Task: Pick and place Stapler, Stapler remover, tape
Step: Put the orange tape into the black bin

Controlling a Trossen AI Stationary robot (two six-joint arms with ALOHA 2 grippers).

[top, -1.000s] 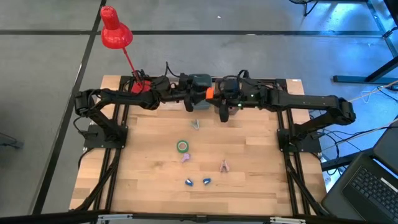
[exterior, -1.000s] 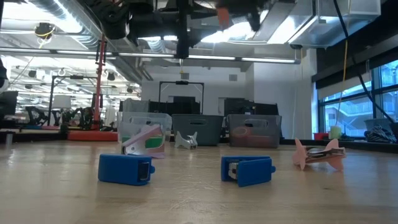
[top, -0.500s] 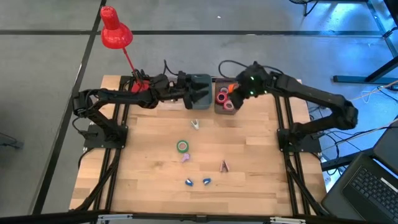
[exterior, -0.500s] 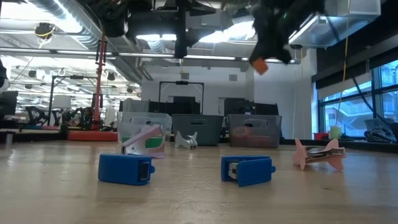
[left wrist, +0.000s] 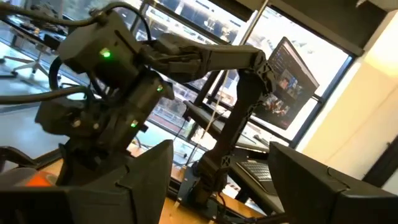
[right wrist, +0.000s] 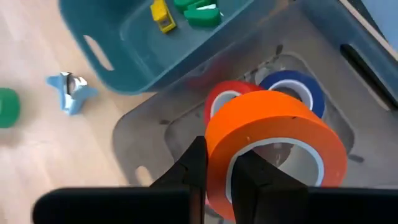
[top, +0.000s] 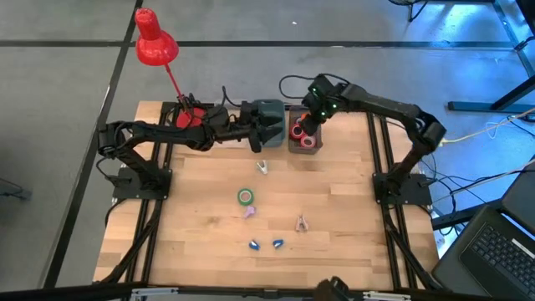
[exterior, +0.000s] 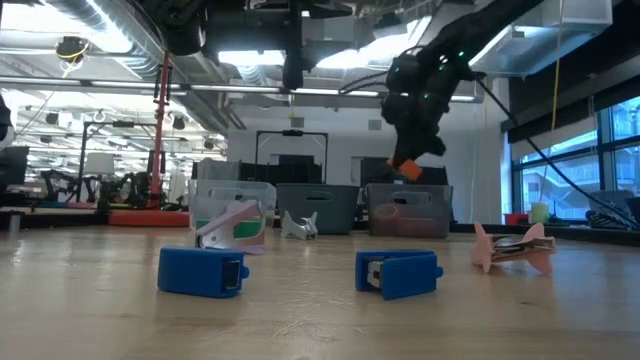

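Observation:
My right gripper (top: 302, 127) is shut on an orange tape roll (right wrist: 273, 134) above the grey bin (top: 292, 147) at the table's far edge. A red roll (right wrist: 225, 99) and a blue roll (right wrist: 297, 87) lie in that bin. A green tape roll (top: 245, 196) lies flat mid-table, next to a small purple piece (top: 249, 212). Two blue staplers (top: 253, 245) (top: 277, 243) and a pink staple remover (top: 301, 222) rest near the front. A pale staple remover (top: 262, 167) lies before the bins. My left gripper (top: 255, 135) hovers open by the teal bin (top: 269, 109). My right gripper holds the orange tape roll by its wall (right wrist: 219, 163), one finger (right wrist: 194, 167) outside the ring and one (right wrist: 250, 177) in the pale core. The fingers come from above, slanting down. The roll is lifted clear, tilted on edge over the grey bin.
The teal bin holds small yellow and green pieces (right wrist: 186, 14). A third, clear bin (exterior: 230, 208) shows at the far edge in the low view. A red desk lamp (top: 155, 43) stands at the far left corner. Bare wood lies on either side of the mid-table objects.
My right gripper, still shut on the orange roll, swung from in front of the bins toward the far right, tipped downward, then came down over the grey bin. The right arm's elbow rose into an arch.

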